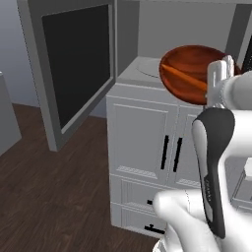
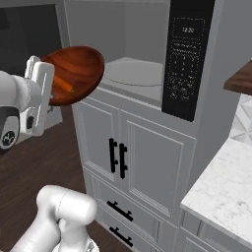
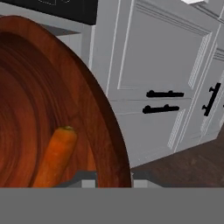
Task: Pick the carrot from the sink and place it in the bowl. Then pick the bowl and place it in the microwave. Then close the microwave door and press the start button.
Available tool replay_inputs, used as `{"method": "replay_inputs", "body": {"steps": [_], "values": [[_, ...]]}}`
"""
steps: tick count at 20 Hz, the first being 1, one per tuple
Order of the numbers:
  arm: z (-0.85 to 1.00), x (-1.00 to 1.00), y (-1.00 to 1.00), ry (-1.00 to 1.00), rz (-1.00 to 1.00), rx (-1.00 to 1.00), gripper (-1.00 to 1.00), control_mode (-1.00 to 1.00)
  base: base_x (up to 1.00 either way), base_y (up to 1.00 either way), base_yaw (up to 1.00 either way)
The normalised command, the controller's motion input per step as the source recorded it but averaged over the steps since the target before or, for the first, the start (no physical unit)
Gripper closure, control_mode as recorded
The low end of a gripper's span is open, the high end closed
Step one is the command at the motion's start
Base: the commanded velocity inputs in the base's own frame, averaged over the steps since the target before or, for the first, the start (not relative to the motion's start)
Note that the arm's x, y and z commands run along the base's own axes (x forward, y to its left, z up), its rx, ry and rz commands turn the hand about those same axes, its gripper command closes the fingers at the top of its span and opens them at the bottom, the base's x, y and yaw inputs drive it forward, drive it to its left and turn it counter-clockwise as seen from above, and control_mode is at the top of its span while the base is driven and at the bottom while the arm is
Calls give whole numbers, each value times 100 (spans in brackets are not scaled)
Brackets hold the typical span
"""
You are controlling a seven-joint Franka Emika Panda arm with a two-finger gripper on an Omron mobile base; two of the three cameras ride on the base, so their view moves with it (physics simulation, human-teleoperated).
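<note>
Aloft, glossy reddish-brown bowl [image 1: 189, 69] tilted, orange carrot [image 3: 54, 157] inside, its rim pinched between the fingers [image 3: 111, 183].

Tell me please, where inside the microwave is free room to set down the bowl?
The microwave floor is bare: the light patch with the round plate, bordered by the back wall, the dark panel at right and the open microwave door at left. It is crowded at the front left edge, where the gripper holds the bowl with the carrot.
</note>
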Motion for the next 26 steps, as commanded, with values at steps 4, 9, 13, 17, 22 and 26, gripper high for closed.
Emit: {"method": "replay_inputs", "body": {"steps": [4, 9, 13, 17, 22, 26], "values": [[49, 65, -45, 6, 3, 7, 100, -100, 0, 0, 0], [13, 91, -31, 2, 0, 4, 100, -100, 0, 0, 0], [-4, 75, -40, -6, 0, 2, 100, -100, 0, 0, 0], [-17, 78, -50, -3, 0, 7, 100, -100, 0, 0, 0], [-14, 89, -11, 0, 0, 2, 100, -100, 0, 0, 0], [-37, 66, 2, 0, -2, 0, 100, -100, 0, 0, 0]]}}
